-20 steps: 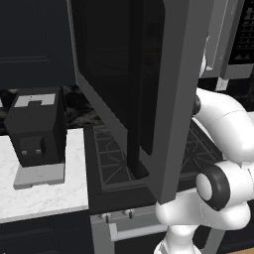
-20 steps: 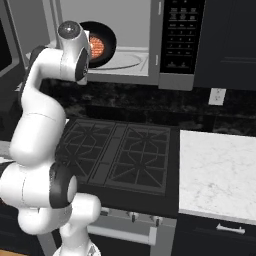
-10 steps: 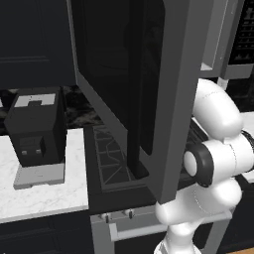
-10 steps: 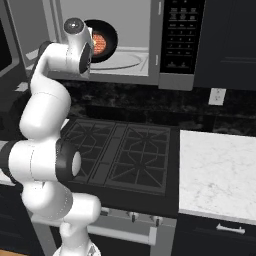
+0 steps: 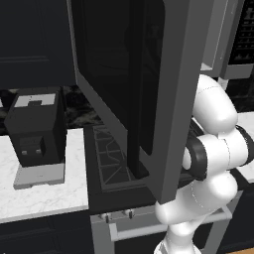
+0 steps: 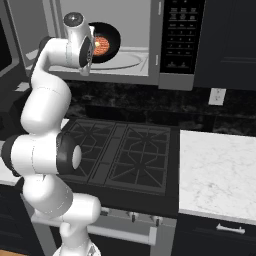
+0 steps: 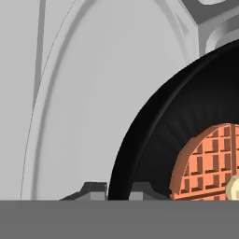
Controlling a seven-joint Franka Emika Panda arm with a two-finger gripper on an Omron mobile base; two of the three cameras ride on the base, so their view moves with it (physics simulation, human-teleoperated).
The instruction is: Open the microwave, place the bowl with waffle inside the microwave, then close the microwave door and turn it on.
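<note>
While the microwave door [image 5: 149, 94] stands swung wide toward the camera, it takes up the upper middle of the left base view, its long axis running top to bottom and its dark glass facing left. Its top edge is cut off by the frame, and it hides most of the cavity behind it.

In the right base view the microwave [image 6: 175, 45] sits along the top of the frame, its black keypad strip right of centre and its top cropped. The bowl with waffle [image 6: 104, 44] is at the upper left of that view, inside the open cavity, tipped so that its open face and the orange-brown waffle point out toward the camera; the pale turntable [image 6: 131, 60] lies under it and to its right. The arm's last link covers the bowl's left edge.

In the hand view the bowl [image 7: 163, 140] fills the lower right, its right part cut off by the frame. The gripper [image 7: 119, 190] shows at the bottom centre: its two fingertips [image 7: 95, 189] stand close together, one on either side of the bowl's dark rim, pinching it. Little of the tips rises above the bottom band.
</note>
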